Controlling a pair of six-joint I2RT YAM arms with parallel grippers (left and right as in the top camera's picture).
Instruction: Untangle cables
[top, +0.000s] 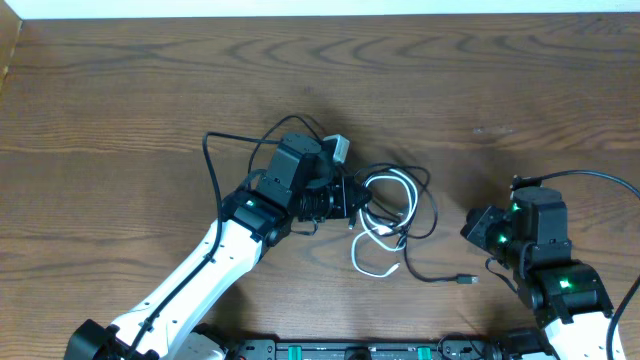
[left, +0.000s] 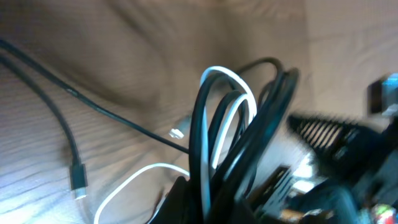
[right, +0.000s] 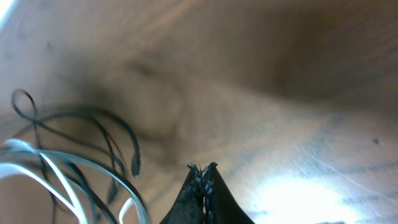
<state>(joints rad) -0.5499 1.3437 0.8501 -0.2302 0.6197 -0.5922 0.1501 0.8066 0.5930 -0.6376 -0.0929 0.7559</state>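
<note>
Bunched in loops above the table (top: 120, 90): the cables (top: 393, 212), spilling rightward from the left gripper (top: 352, 203). Clamped tight on them there, seemingly black and white strands together. Farther right, clear of the tangle: right gripper (right: 203, 168), fully closed, holding nothing.

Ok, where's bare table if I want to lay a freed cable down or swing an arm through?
Bare wood runs along the far edge of the table, beyond the cable bundle, and across the far-left corner, left of the left arm. Crowded: the middle, where the left gripper holds the bundle, and the gap toward the right gripper, crossed by a black plug lead.
</note>
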